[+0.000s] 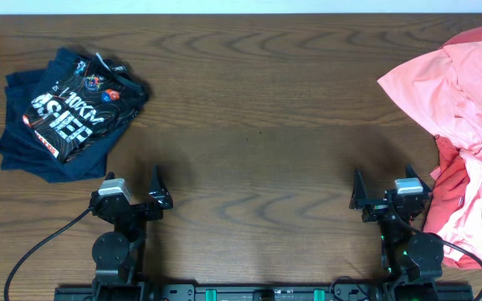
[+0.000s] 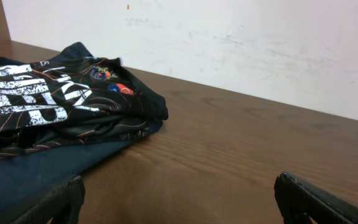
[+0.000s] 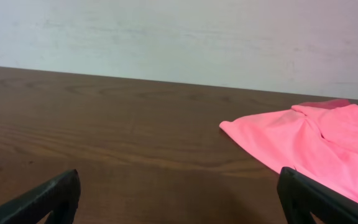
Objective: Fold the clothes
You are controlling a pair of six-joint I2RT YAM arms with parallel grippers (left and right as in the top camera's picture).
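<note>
My left claw and right claw both stand spread apart, holding nothing. The salmon-pink shirt lies rumpled at the surface's right edge, beyond the right claw.

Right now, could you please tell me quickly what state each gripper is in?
Left gripper: open, holding nothing.
Right gripper: open, holding nothing.
</note>
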